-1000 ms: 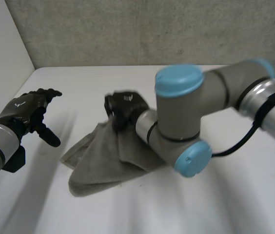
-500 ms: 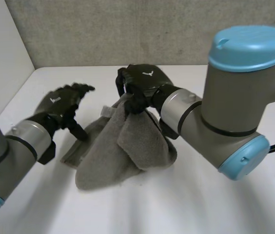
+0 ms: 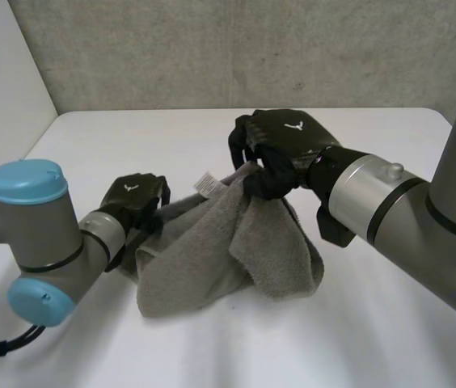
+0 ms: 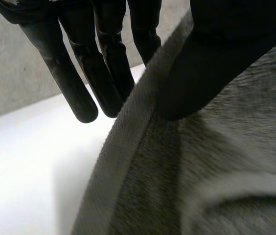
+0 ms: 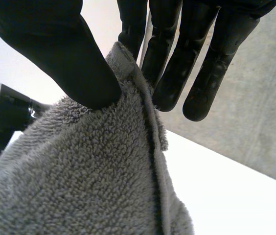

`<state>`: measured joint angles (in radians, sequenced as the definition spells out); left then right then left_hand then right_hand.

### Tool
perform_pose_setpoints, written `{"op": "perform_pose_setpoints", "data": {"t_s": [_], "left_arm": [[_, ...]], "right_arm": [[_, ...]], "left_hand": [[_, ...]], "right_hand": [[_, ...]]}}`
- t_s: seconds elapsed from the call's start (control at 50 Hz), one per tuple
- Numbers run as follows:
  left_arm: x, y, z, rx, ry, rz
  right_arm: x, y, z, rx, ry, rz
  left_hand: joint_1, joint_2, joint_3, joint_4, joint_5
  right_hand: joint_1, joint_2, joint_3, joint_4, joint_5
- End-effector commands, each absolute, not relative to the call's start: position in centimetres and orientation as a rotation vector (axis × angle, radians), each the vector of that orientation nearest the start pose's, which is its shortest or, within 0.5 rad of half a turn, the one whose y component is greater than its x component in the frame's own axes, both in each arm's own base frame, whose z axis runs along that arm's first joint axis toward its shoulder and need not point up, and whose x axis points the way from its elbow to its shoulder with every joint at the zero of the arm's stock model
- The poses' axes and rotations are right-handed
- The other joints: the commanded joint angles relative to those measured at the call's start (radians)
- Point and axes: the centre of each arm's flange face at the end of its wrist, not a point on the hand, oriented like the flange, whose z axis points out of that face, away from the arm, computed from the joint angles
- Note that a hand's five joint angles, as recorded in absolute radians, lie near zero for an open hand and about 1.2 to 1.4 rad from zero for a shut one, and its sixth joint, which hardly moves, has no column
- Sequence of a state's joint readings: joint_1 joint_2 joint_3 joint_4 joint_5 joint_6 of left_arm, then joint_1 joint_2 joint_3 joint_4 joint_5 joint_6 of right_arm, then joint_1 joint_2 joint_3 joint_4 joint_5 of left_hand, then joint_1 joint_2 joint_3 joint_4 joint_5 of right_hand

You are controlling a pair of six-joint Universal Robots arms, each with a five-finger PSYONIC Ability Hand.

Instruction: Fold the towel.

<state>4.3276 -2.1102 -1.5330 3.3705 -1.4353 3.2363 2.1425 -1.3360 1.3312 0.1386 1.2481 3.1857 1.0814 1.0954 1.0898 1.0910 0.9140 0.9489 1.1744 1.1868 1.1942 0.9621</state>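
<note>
The grey towel (image 3: 220, 250) sits bunched in the middle of the white table (image 3: 131, 137), with one part pulled up into a peak. My right hand (image 3: 280, 141) is shut on that raised hem; in the right wrist view the thumb (image 5: 55, 54) pinches the towel (image 5: 79, 171) against straight fingers. My left hand (image 3: 135, 196) is at the towel's left edge, low near the table. In the left wrist view its thumb (image 4: 211, 63) lies on the towel (image 4: 201, 171) with the fingers (image 4: 79, 83) behind the hem, pinching it. A white label (image 3: 206, 183) sticks up between the hands.
A grey wall (image 3: 212, 48) runs along the table's far edge and a white wall (image 3: 2, 81) along its left side. My right forearm (image 3: 406, 218) crosses above the table's right half. My left elbow (image 3: 34, 242) hangs over the front left.
My left hand came in from the left with its fingers spread, reached the towel's left edge and closed on it. My right hand moved right and nearer, lifting the towel's hem.
</note>
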Motion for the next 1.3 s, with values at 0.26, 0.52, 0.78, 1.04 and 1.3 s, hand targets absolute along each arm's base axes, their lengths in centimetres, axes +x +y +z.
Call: {"op": "perform_pose_setpoints", "data": {"t_s": [0.26, 0.52, 0.78, 1.04, 1.3], "left_arm": [[-31.4, -33.0, 41.6, 0.555, 1.424, -3.021], [-30.2, -29.8, 30.6, 0.674, 1.890, -2.682], [-28.2, -25.6, 15.5, 0.929, 2.382, -2.088], [-26.0, -26.4, 15.9, 0.877, 2.402, -1.989], [-22.8, -31.2, 17.0, 0.681, 2.320, -2.031]], "right_arm": [[34.2, -27.7, 41.1, -0.664, 1.042, -2.480], [33.4, -24.9, 32.6, -0.987, 1.485, -2.153], [32.1, -22.0, 19.0, -1.331, 1.976, -1.587], [33.2, -18.3, 17.7, -1.394, 1.946, -1.475], [37.2, -14.1, 19.1, -1.033, 1.803, -1.312]], "left_hand": [[0.315, 0.301, 0.306, 0.305, 0.308], [0.315, 0.301, 0.306, 0.305, 0.308], [0.315, 0.301, 0.306, 0.305, 0.308], [0.315, 0.301, 0.306, 0.305, 0.308], [0.315, 0.301, 0.306, 0.305, 0.308]], "right_hand": [[0.447, 0.222, 0.209, 0.202, 0.260], [0.447, 0.222, 0.209, 0.202, 0.260], [0.447, 0.222, 0.209, 0.202, 0.260], [0.447, 0.222, 0.209, 0.202, 0.260], [0.447, 0.222, 0.209, 0.202, 0.260]]}}
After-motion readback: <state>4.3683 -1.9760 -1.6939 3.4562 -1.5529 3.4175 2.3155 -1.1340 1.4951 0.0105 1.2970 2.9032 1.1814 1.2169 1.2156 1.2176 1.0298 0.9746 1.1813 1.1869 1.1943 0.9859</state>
